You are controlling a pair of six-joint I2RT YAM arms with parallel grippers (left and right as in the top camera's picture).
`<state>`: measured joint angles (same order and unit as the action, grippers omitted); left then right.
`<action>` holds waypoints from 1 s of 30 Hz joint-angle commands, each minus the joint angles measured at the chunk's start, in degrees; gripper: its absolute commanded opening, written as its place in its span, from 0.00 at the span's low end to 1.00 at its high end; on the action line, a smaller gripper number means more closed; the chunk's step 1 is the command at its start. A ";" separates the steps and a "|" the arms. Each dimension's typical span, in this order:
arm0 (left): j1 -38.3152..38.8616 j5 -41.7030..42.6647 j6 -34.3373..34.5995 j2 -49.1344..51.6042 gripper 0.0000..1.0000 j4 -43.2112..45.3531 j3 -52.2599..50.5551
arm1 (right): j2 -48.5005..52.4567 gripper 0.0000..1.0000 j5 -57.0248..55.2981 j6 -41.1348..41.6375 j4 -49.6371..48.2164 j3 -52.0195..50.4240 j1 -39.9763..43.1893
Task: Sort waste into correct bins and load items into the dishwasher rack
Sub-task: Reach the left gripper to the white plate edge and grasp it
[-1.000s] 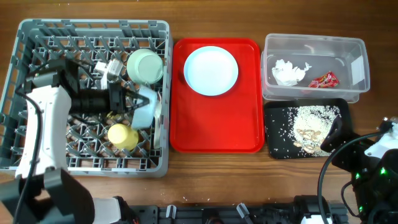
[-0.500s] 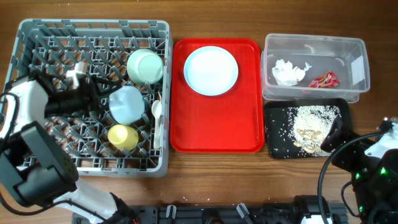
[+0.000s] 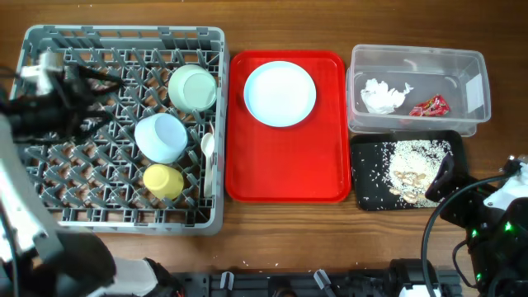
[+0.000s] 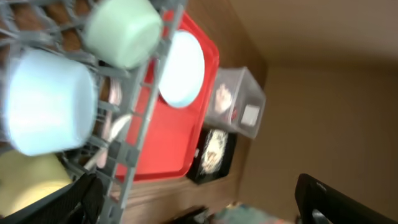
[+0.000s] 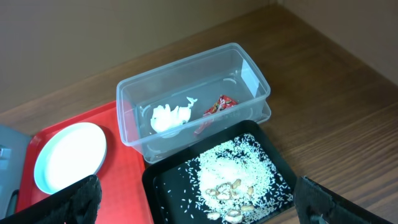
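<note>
A: Where is the crockery sitting?

B: Mostly in the dishwasher rack (image 3: 124, 34), on the left of the bench (image 3: 272, 239). A pale green bowl (image 3: 192, 87) is toward the far right corner, a light blue bowl (image 3: 160, 137) is just in front of it, and a yellow cup (image 3: 163, 181) is nearest the front. A white spoon (image 3: 208, 150) lies along the rack's right wall. The light blue plate (image 3: 280, 93) is alone at the far end of the red tray (image 3: 289, 169), just beside the rack.

A: And the waste?

B: The white napkin (image 5: 166, 118) and the red wrapper (image 5: 219, 103) lie apart in the clear tub (image 5: 180, 65). The rice scraps (image 5: 236, 165) are spread in the black tray (image 5: 165, 186), which butts against the tub's near side.

A: Does anything stand in the way?

B: The pegs (image 3: 107, 161) stand close around both bowls and the cup. The left arm (image 3: 45, 103), blurred, hangs over the rack's far left corner, well apart from them. The right arm (image 3: 487, 219) is at the bench's near right edge, and its dark front end overlaps the black tray's near right corner.

A: What about the claws?

B: The left claw (image 4: 198, 186) has its fingers spread wide with nothing between them. The right claw (image 5: 198, 185) is spread the same way and holds nothing. It looks over the black tray and the tub.
</note>
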<state>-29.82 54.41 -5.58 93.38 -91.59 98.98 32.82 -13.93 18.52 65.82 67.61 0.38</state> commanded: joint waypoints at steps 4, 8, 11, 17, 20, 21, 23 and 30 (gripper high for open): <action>25.09 2.08 4.66 -0.70 0.94 15.74 0.24 | -0.13 1.00 0.28 -0.35 -0.15 -0.13 -0.09; 42.77 -14.43 18.23 3.96 0.50 31.71 0.24 | -0.13 1.00 0.28 -0.37 -0.15 -0.13 -0.09; 54.03 -37.83 27.12 8.79 0.46 38.56 0.24 | -0.13 1.00 0.28 -0.37 -0.15 -0.13 -0.09; 68.67 -52.63 27.52 23.23 0.46 53.62 0.24 | -0.13 1.00 0.28 -0.35 -0.15 -0.13 -0.09; 69.70 -52.59 27.52 27.76 0.45 56.57 0.24 | -0.13 1.00 0.28 -0.35 -0.15 -0.13 -0.09; 69.79 -52.59 27.52 29.73 0.44 57.53 0.24 | -0.13 1.00 0.28 -0.35 -0.15 -0.13 -0.09; 69.79 -52.61 27.50 32.94 0.44 58.69 0.24 | -0.13 1.00 0.28 -0.37 -0.15 -0.13 -0.09; 69.72 -56.59 27.47 40.15 0.42 59.45 0.24 | -0.13 1.00 0.28 -0.35 -0.15 -0.13 -0.09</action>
<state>40.23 1.83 21.39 131.15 -31.55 99.29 32.82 -13.93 18.52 65.84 67.61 0.36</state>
